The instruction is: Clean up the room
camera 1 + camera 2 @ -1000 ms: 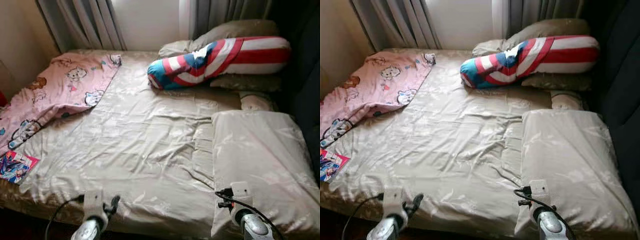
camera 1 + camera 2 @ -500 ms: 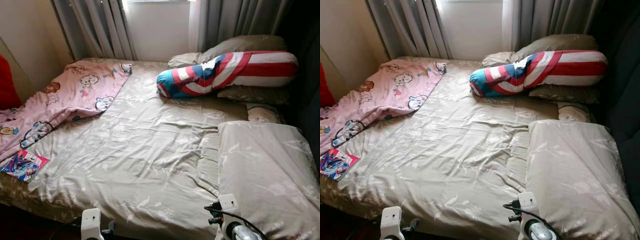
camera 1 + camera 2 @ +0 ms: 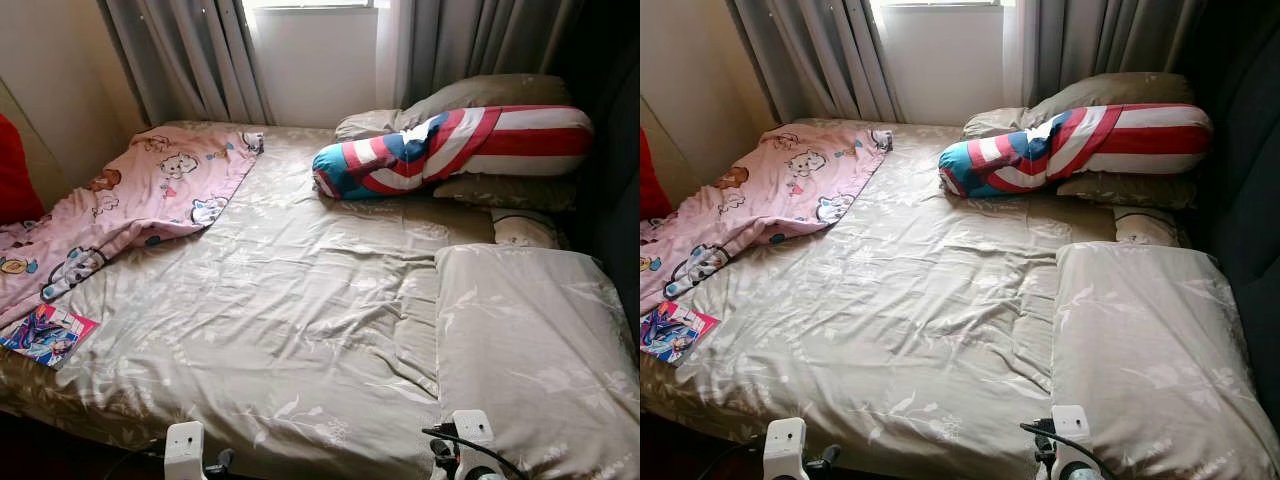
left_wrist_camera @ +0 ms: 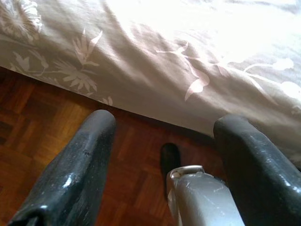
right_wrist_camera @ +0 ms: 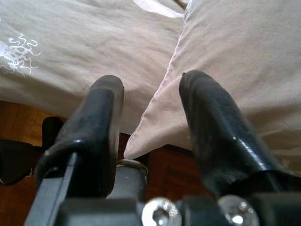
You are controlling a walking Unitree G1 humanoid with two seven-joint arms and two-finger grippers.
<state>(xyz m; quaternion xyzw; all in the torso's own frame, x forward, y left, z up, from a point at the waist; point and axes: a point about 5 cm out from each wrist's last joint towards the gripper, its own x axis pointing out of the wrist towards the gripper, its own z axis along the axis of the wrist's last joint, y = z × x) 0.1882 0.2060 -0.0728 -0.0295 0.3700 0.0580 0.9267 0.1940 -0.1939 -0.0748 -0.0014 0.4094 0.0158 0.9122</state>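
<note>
**Beige satin bed, both jaws low at its foot**

Beige satiny sheet, creased and leaf-printed, covers the bed point(image 3: 290, 300). A pink cartoon-print blanket point(image 3: 120, 205) lies rumpled along its left side, one corner reaching toward the curtains point(image 3: 190, 55). A flat, glossy comic book point(image 3: 45, 335) rests beside the blanket's lower end, near the bed's left edge. A long striped red, white and blue bolster point(image 3: 450, 150) leans on beige pillows at the head; a broad beige pillow point(image 3: 530, 350) fills the right side.

My left jaws point(image 4: 164, 155) are spread above parquet floor point(image 4: 42, 122) at the bed's hanging edge. My right jaws point(image 5: 150, 117) are spread at the broad pillow's corner, holding nothing.
</note>
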